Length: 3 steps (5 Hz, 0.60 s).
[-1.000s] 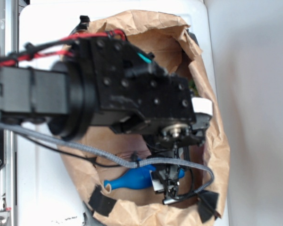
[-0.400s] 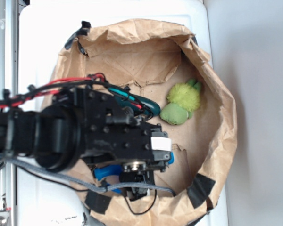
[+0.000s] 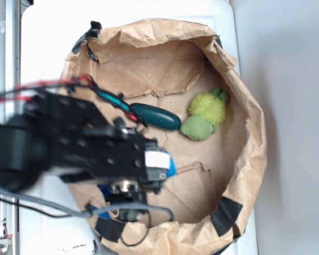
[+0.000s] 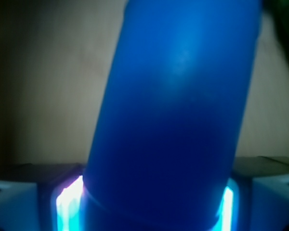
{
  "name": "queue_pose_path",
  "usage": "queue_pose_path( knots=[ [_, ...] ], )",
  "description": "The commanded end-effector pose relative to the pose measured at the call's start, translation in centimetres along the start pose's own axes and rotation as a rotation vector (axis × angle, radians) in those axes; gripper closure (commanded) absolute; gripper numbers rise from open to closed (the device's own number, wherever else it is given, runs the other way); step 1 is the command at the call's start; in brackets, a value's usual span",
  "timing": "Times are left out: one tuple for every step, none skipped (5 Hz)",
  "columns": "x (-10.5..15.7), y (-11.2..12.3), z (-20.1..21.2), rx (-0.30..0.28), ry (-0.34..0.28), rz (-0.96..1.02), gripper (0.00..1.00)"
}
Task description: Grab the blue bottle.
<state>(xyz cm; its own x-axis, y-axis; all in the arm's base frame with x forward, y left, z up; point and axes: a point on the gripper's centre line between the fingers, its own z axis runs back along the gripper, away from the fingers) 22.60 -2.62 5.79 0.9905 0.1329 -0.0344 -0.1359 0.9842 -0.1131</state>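
The bottle [image 4: 176,115] sits clamped between the gripper's [image 3: 128,204] fingers [image 4: 70,204], filling the wrist view and tilted slightly. From outside, only slivers of blue [image 3: 171,167] show under the arm, at the bag's [image 3: 250,159] lower left, and past the gripper's right side.

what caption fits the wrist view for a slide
Blue bottle fills the wrist view, seated between the gripper fingers.

Black screw-studded arm [image 3: 85,146], red and grey cables [image 3: 48,85]
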Motion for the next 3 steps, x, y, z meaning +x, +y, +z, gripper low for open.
queue_pose_path(
  knots=[
    [1.2,2.3,9.8,0.019,-0.216,0.019,1.00],
    [0.3,3.4,14.0,0.049,-0.226,0.041,1.00],
    [0.0,3.5,14.5,0.146,-0.288,-0.014,1.00]
  ],
)
